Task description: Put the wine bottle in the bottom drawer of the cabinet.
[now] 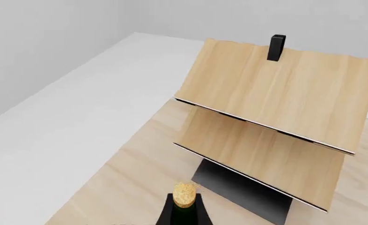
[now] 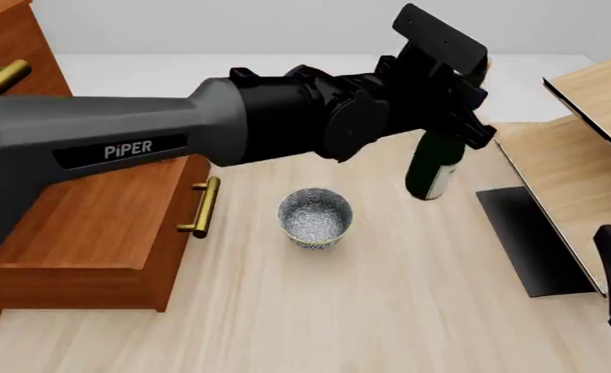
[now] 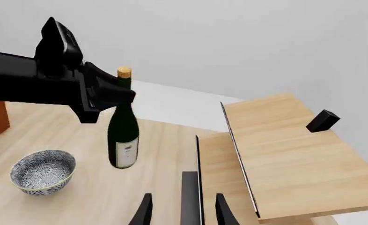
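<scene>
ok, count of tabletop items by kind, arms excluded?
Wine bottle: 1
Patterned bowl: 1
Reddish-brown cabinet: 1
Pale wood shelf unit: 1
Small black block on the shelf unit's top board: 1
Total: 5

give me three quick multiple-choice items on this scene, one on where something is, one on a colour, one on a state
1. Where does the patterned blue-and-white bowl sit?
A. on the table in front of the reddish-brown wooden cabinet
B. on the pale shelf
C. inside a drawer

2. The stopper of the dark green glass wine bottle is:
A. red
B. tan
C. black

3. The left hand is:
A. open, away from the bottle
B. shut on the bottle's neck
C. holding the bowl

Answers: 1 A, the front view shows it on the tabletop; 2 B, a tan cork tops the bottle; 3 B, the hand clamps the neck in the right wrist view.
</scene>
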